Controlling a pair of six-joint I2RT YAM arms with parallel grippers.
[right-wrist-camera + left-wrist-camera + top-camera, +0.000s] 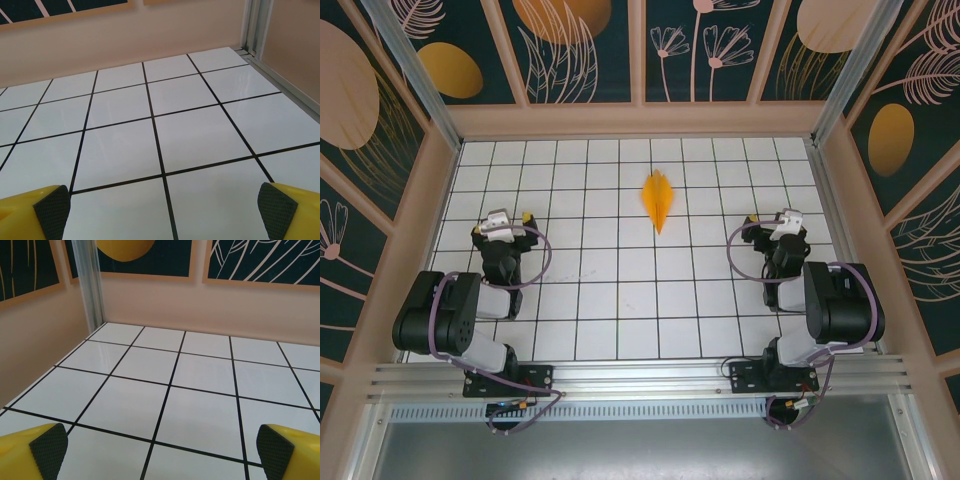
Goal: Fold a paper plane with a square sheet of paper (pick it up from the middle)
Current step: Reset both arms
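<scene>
- The paper plane (658,200) lies flat on the gridded table (620,290).
- The left gripper (510,218) is well off the plane's left, the right gripper (772,220) well off its right.
- Both are spread wide and empty.

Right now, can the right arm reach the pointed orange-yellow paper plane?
Probably yes: the pointed orange-yellow paper plane lies alone, and only bare white grid table separates it from the open right claw.

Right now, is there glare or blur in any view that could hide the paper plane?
Top external: even light, sharp, the paper plane stands out; walls lean outward. Left wrist: soft sheen on far-left tiles. Right wrist: pale glare on far-right tiles.
</scene>
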